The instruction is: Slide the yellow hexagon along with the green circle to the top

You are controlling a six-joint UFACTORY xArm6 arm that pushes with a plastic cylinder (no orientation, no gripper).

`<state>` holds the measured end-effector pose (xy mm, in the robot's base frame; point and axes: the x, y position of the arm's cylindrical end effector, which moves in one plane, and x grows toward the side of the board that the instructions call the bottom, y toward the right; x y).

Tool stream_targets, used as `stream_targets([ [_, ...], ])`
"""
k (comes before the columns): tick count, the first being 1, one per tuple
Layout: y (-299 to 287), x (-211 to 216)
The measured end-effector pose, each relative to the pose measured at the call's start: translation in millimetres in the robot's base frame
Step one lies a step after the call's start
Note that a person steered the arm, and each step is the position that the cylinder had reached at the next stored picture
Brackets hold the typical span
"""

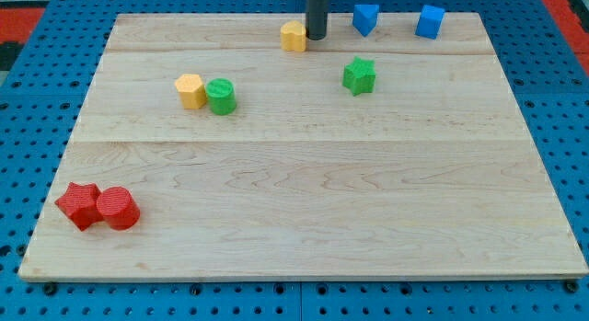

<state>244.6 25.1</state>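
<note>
The yellow hexagon [190, 90] lies on the wooden board at upper left, touching the green circle [221, 97] on its right. My tip [316, 37] stands near the view's top, just right of a second yellow block [294, 36] and touching or nearly touching it. The tip is well up and to the right of the hexagon and green circle pair.
A green star [359, 75] lies right of centre. Two blue blocks [365, 18] [429, 21] sit along the top edge at right. A red star [79, 204] and a red cylinder [119, 209] touch at lower left. The board [304, 211] rests on blue pegboard.
</note>
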Motion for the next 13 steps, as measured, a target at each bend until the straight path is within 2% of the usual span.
stream_targets([
  [2,9.8,37.3],
  [3,-32.6,65.4],
  [4,-118.3,50.4],
  [6,-204.8,146.4],
  [7,-215.2,176.1],
  [8,-210.9,231.0],
  [9,-151.3,220.3],
  [10,-148.0,177.1],
  [12,-135.4,164.1],
  [13,-107.4,149.1],
])
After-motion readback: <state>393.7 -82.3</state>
